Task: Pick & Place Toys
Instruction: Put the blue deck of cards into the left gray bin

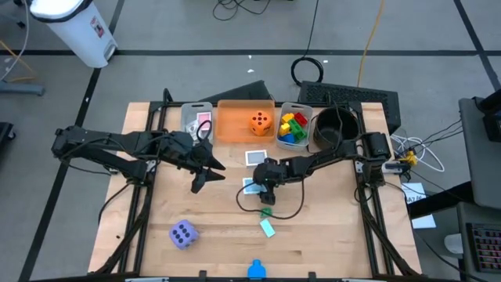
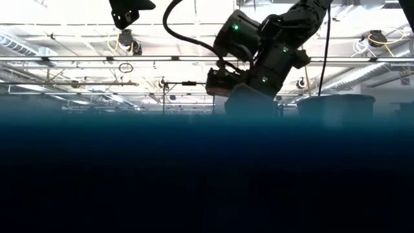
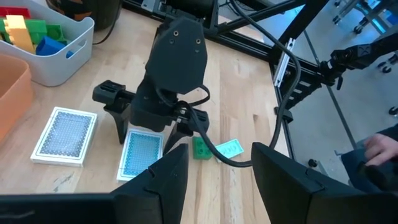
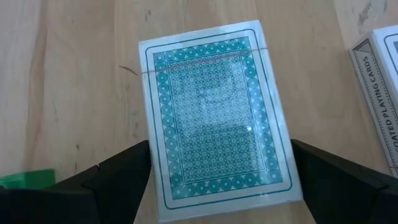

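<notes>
A teal-backed card deck (image 4: 217,118) lies flat on the table; it also shows in the high view (image 1: 250,186). My right gripper (image 1: 261,185) is open over it, pointing down, one finger on either long side of the deck. My left gripper (image 1: 210,176) is open and empty, held above the table to the left of the deck. A second deck (image 1: 256,157) lies just beyond the first. A green brick (image 1: 266,211), a teal card (image 1: 268,228), a purple die (image 1: 182,233) and a blue brick (image 1: 256,270) lie on the near half of the table. My right gripper's fingers (image 4: 124,177) stand close beside the deck's two long edges (image 4: 152,162), near its end, coming from above. The deck lies flat on the table. I cannot tell whether the fingers touch it.
Along the far edge stand a grey bin with a pink card (image 1: 197,119), an orange bin (image 1: 235,125) holding an orange die (image 1: 261,121), a grey bin of bricks (image 1: 294,129) and a black bowl (image 1: 337,129). A black cable (image 1: 286,213) loops over the table near the green brick.
</notes>
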